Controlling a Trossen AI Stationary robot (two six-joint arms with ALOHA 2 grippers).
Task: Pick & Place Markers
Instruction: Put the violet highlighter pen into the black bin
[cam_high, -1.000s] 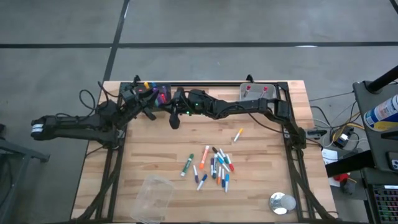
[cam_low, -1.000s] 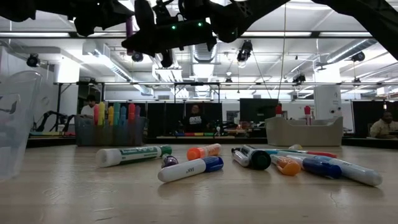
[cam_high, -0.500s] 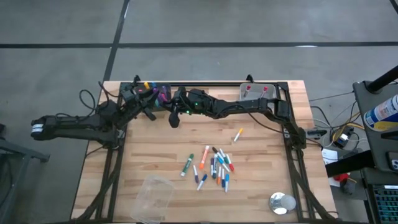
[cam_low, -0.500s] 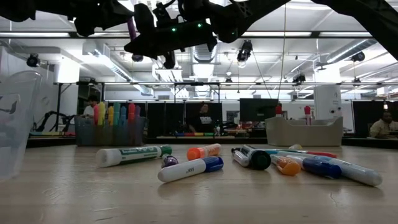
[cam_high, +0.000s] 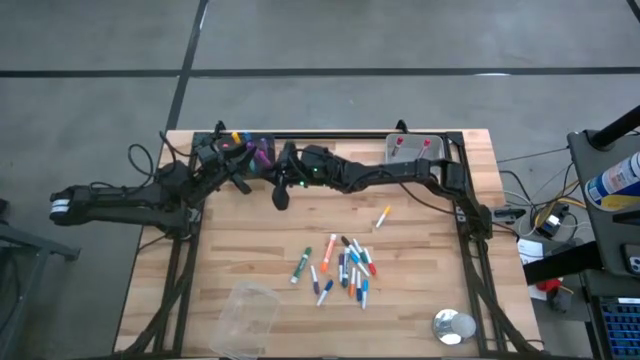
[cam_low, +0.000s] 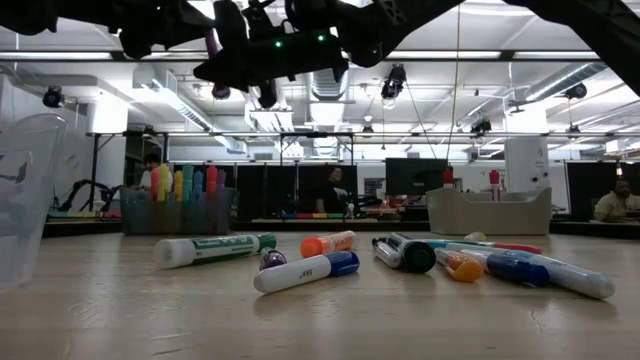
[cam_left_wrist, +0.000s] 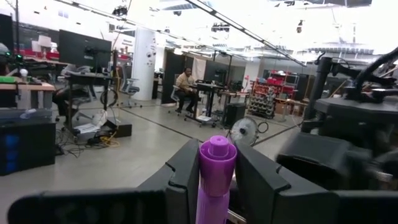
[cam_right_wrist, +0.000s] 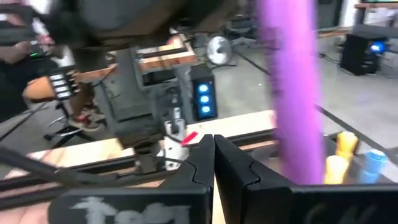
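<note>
Both arms meet at the far edge of the wooden table (cam_high: 420, 290), around 11 o'clock from the table's middle. The left gripper (cam_high: 243, 165) is raised off the surface and clamped on a purple marker (cam_left_wrist: 212, 180) — in the left wrist view the pen stands upright between the two dark fingers (cam_left_wrist: 186, 180), its cap end sticking out above them. The jaws are closed only as far as the barrel allows. In the low view the same purple marker shows as a short stub high up among the dark arm parts.

The right gripper (cam_high: 281, 194) hangs just at 3 o'clock of the left one, also above the table, its fingers (cam_right_wrist: 198, 163) pressed together with nothing between them. In its wrist view the purple pen passes close in front as a blurred vertical bar.

The rest of the markers (cam_high: 345, 268) lie loose in a cluster on the boards near the table's middle, at about 5 o'clock from the two grippers — a green-and-white one (cam_high: 301, 264) on the cluster's 9 o'clock side and a lone yellow-capped one (cam_high: 382, 217) apart at 1 o'clock. A marker holder (cam_low: 178, 208) filled with upright pens stands at the far edge beside the left gripper. A clear plastic cup (cam_high: 246, 318) lies at the near edge, at 7 o'clock from the cluster, and a small metal tin (cam_high: 453, 326) sits at 4 o'clock.
</note>
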